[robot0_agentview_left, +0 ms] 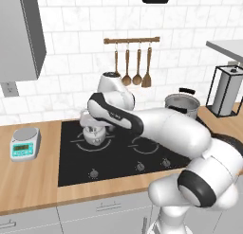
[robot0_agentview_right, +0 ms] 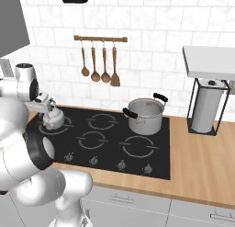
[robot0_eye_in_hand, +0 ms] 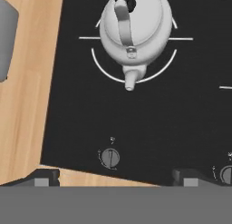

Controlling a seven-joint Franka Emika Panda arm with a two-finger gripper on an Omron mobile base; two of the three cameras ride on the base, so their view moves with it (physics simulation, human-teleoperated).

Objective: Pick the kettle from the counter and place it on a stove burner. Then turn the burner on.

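The shiny silver kettle stands upright on the left stove burner, inside its broken grey ring, with the spout pointing toward the cooktop's front edge. In the base views the kettle sits below and behind the hand. My gripper hovers above it, open, with nothing between its fingertips. From the sides the gripper is in front of the kettle and above it, clear of its handle. The wooden counter borders the cooktop.
A burner knob sits in front of the kettle, with more knobs along the cooktop's front. A steel pot stands at the back right. A small scale rests on the counter to the left, and a caged canister to the right.
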